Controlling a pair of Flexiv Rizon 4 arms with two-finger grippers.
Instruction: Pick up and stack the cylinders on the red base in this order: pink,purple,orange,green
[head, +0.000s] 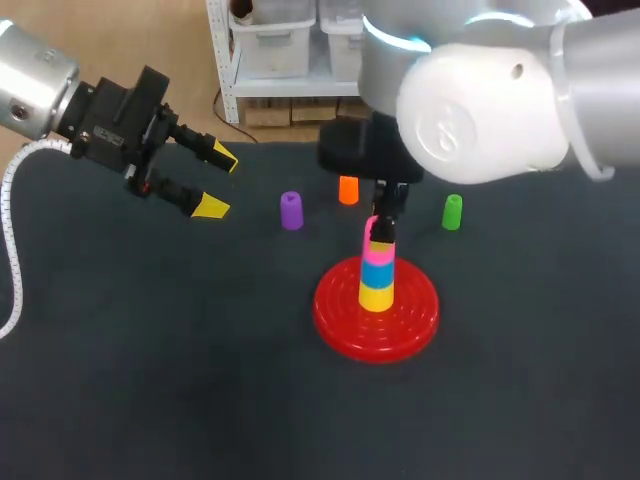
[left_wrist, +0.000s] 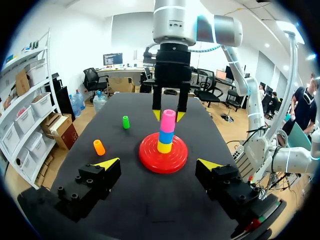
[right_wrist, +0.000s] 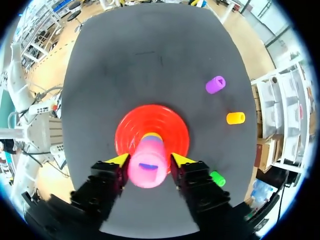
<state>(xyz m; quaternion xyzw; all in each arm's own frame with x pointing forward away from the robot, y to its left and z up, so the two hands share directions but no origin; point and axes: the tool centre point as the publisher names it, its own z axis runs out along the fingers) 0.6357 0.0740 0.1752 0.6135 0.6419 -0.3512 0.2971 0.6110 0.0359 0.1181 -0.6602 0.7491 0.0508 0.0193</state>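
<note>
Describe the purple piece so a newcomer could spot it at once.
Find the red base mid-table. Beyond it, three loose cylinders stand roughly in a row. The purple cylinder is the one at the left end, nearest the left tool, beside the orange cylinder; the green cylinder is at the right end.

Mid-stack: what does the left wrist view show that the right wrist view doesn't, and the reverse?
Left wrist only: the stack side-on, pink cylinder on blue cylinder on yellow cylinder, plus the open left hand. Right wrist only: the purple cylinder, loose on the table, and the pink cylinder's top. Both: red base, orange cylinder, green cylinder, and the right hand opening around the pink cylinder.
</note>
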